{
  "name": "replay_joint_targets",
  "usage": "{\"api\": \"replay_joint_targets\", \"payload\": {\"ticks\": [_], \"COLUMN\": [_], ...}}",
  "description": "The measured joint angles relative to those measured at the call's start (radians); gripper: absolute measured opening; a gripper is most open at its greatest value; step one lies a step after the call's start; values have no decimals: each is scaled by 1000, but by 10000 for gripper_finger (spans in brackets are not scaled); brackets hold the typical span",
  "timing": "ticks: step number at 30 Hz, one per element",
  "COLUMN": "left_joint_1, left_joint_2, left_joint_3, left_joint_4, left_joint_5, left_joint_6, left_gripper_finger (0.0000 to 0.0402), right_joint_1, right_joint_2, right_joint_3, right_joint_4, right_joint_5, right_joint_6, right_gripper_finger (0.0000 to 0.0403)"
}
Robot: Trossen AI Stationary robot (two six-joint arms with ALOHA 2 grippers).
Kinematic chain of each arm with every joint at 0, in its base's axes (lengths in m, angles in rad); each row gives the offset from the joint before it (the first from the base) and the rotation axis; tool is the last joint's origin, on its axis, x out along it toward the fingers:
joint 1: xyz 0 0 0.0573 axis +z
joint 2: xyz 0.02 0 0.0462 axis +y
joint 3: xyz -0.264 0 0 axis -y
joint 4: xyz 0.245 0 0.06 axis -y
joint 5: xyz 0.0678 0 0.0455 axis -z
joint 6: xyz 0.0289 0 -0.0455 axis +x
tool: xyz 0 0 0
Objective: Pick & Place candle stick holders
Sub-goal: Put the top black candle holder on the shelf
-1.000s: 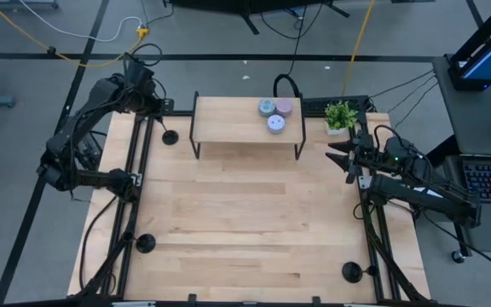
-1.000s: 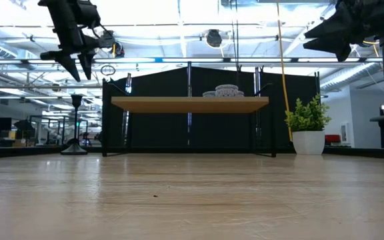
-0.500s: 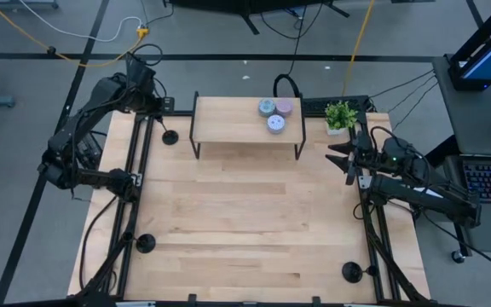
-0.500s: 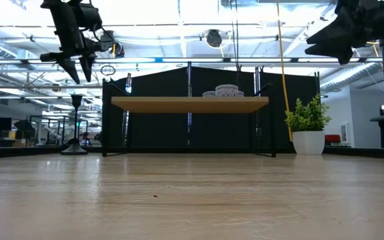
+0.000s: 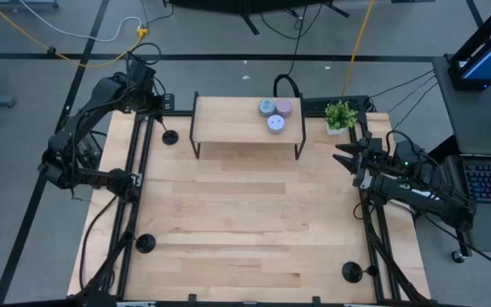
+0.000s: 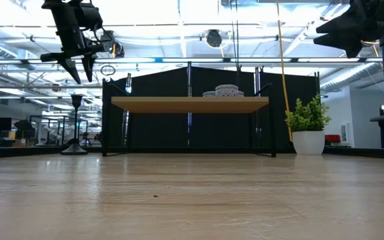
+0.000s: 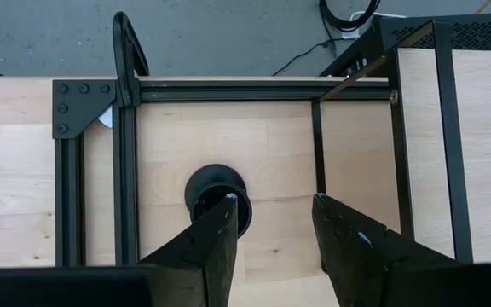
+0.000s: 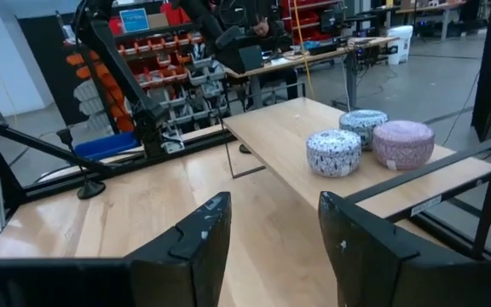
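Note:
Three black candle stick holders stand on their disc bases on the wooden table: one at the far left (image 5: 170,136), one at the near left (image 5: 146,244), one at the near right (image 5: 351,273). My left gripper (image 5: 155,113) hangs open high above the far-left holder (image 7: 216,189), fingers slanting down; in the low view this gripper (image 6: 76,69) is well above the holder's cup (image 6: 77,100). My right gripper (image 5: 345,159) is open and level, high at the table's right edge (image 6: 332,35), with nothing between its fingers (image 8: 267,230).
A low wooden shelf on black legs (image 5: 245,119) stands at the far middle and carries three round pucks (image 5: 275,113). A potted plant (image 5: 340,115) stands to the right of it. Black frame rails (image 5: 135,179) run along the table's sides. The wide middle of the table (image 5: 245,213) is bare wood.
My right gripper has drawn back a little toward the table's right edge, still level and open. My left gripper has rolled slightly about its own pointing line while staying above the far-left holder. No holder has moved.

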Motion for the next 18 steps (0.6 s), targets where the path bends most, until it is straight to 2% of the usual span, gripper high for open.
{"api": "replay_joint_targets", "payload": {"ticks": [12,18], "left_joint_1": [-21,-22], "left_joint_2": [0,12], "left_joint_3": [0,0], "left_joint_4": [-59,-33], "left_joint_5": [-1,-44], "left_joint_6": [-32,-90], "left_gripper_finger": [159,158], "right_joint_1": [0,0], "right_joint_2": [-9,-9], "right_joint_3": [-21,-21], "right_joint_4": [0,0], "right_joint_5": [-4,-4], "right_joint_6": [42,42], "right_gripper_finger": [171,171]}}
